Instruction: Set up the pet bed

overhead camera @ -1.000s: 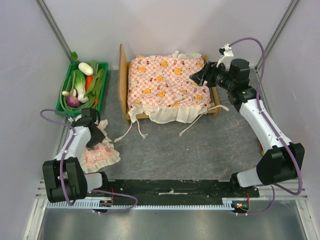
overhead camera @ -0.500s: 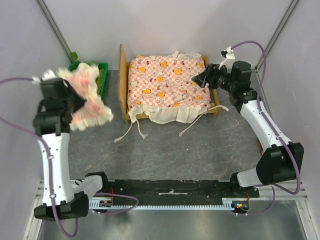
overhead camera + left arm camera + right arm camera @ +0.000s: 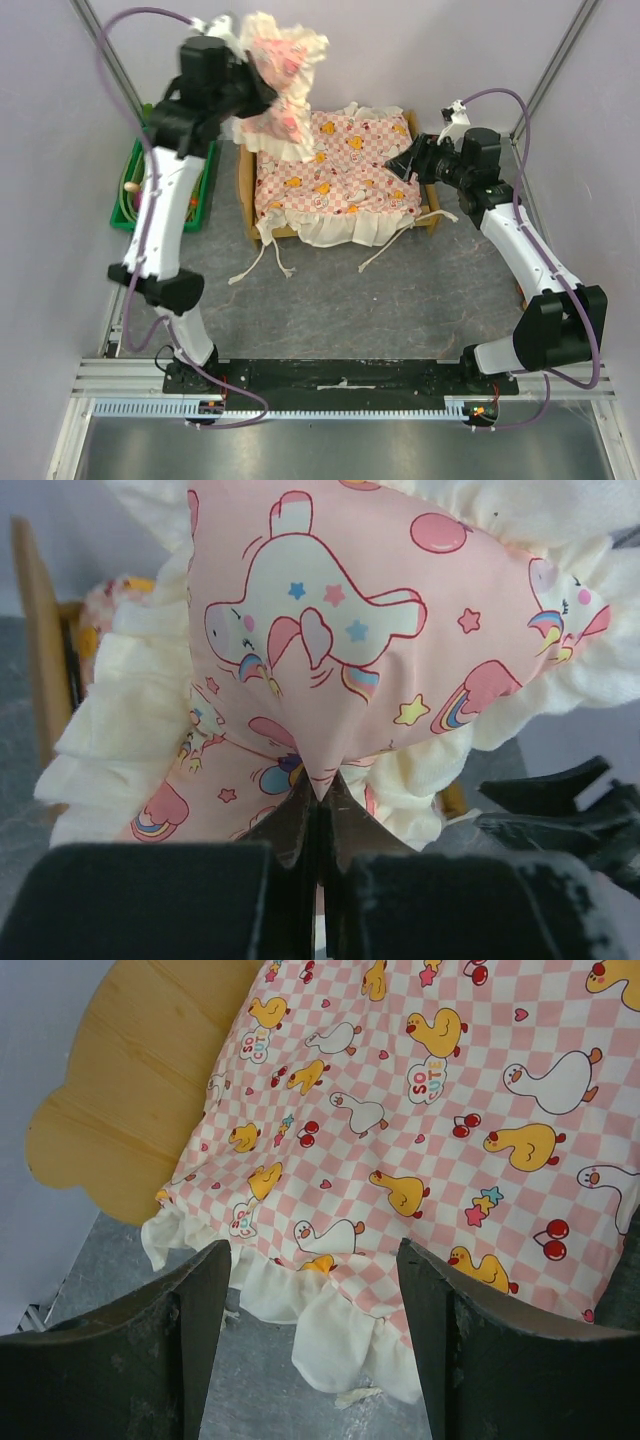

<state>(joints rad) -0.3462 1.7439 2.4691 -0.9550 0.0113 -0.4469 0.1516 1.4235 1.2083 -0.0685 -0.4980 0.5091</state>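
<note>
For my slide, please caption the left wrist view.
Left hand pinches the pink frilled pillow, with the pet bed behind.

the mattress [image 3: 340, 165] lies on the pet bed [image 3: 243, 195]. the vegetable bin [image 3: 122, 215] sits left of the bed. the pillow [image 3: 280, 90] hangs in the left gripper [image 3: 320, 810] above the bed's left end; the right gripper [image 3: 400, 160] is over its right end.
</note>
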